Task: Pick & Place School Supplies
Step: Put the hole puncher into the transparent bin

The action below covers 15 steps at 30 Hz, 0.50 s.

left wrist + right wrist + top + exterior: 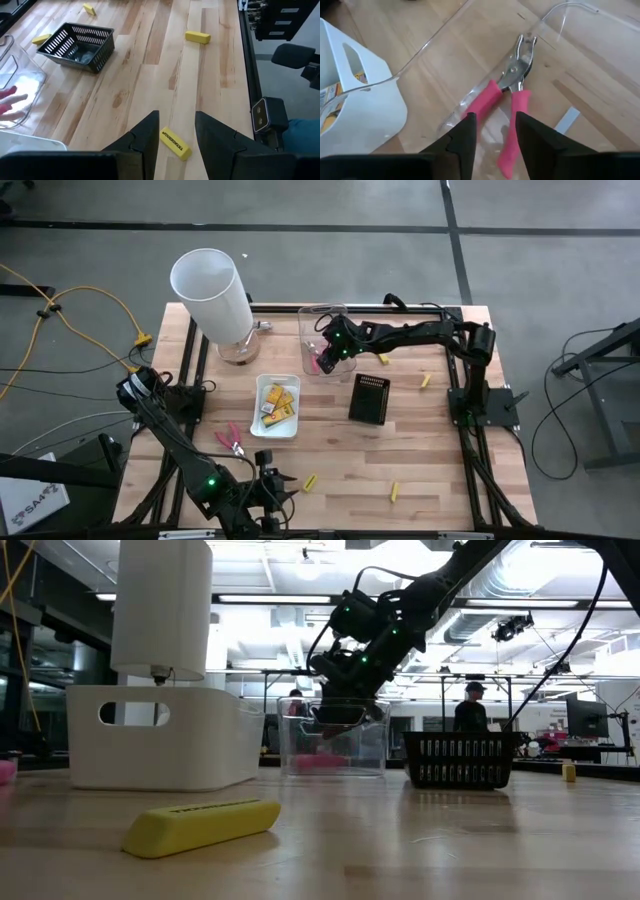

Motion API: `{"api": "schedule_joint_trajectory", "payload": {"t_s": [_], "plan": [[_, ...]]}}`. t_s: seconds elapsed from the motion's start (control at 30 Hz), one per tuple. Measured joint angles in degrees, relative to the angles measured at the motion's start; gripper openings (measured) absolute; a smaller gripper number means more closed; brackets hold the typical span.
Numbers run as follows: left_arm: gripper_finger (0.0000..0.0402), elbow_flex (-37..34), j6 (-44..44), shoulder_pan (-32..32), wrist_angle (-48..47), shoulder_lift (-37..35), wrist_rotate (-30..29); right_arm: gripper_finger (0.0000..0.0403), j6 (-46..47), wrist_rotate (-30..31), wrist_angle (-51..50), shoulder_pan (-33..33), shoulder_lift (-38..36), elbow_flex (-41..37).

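Pink-handled tool [512, 95], one handle end hidden

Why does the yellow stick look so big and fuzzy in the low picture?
Low view: the yellow stick lies close to the camera, so it looms large and soft. Right wrist view: the pink-handled tool lies sharp in the clear tray, whose wall glints.

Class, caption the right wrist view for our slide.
Open right gripper above pink-handled metal pliers lying in the clear plastic tray.
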Motion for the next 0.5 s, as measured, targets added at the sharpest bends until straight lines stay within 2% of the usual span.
{"api": "schedule_joint_trajectory", "payload": {"t_s": [0.2,0.4,0.5], "plan": [[0.012,0.0,0.02,-0.01,0.0,0.0,0.19,0.0138,-1.07,-1.21,-0.16,-0.09,-1.31,0.02],[0.012,0.0,1.61,1.57,0.77,0.0,6.08,0.0134,-2.57,-1.47,-2.17,-0.26,-5.55,0.04],[0.012,0.02,4.78,2.99,0.55,-0.22,6.89,0.0133,-2.93,-1.62,-3.16,-0.01,-8.05,0.11]]}}
